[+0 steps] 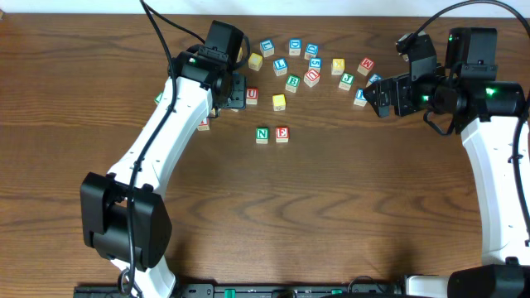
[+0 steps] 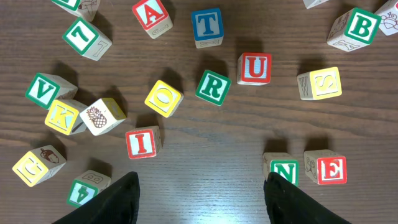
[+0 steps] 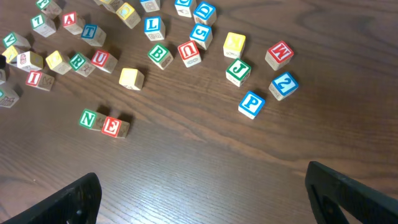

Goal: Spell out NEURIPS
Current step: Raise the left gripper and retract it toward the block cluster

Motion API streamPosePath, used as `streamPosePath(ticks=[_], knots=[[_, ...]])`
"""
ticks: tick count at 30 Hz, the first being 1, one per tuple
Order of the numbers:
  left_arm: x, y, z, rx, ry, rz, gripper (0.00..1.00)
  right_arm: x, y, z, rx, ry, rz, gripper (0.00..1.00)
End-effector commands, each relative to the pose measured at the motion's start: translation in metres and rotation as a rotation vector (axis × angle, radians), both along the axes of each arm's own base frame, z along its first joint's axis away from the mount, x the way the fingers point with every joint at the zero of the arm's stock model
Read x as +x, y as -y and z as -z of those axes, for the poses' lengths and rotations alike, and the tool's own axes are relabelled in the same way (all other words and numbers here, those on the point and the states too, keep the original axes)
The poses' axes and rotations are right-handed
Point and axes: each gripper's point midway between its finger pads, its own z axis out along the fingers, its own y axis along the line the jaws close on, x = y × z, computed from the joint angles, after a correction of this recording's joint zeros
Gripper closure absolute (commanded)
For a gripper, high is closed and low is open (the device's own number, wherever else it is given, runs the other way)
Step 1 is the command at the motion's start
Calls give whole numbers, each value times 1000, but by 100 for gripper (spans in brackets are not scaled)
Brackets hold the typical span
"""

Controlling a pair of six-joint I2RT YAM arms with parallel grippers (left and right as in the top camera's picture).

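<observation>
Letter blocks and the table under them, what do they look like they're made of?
Letter blocks: likely wood, pale unpainted sides with faint grain, pale letters on matte red, green, blue or yellow faces. Table: dark brown wood or wood-look laminate; streaky grain with a slight sheen, can't tell which.

Left fingers (image 2: 121, 202): just the dark tips, the rest runs off the bottom edge. Far ahead of them the frame slices three: top-left block (image 2: 74, 4), top-right block (image 2: 317, 2), corner block (image 2: 388, 18). Right fingers (image 3: 351, 193), same story, chopped at the bottom edge, and ahead of them the yellow block (image 3: 234, 43) has a letter too faint to read. Overhead, the left arm (image 1: 178, 116) hides all but a sliver of a green block (image 1: 159, 98) back behind the left fingers, and P (image 1: 360, 98), just by the right fingertips, is too small to read
</observation>
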Motion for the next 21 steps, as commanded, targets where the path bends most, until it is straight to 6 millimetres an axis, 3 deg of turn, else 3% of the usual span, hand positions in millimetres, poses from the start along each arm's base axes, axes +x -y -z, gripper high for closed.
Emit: streamPosePath(ticks=[1, 21], knots=[[5, -1, -16, -9, 42, 2, 36, 2, -1, -9, 13, 20, -2, 1], [10, 1, -19, -17, 66, 3, 36, 2, -1, -9, 13, 20, -1, 1]])
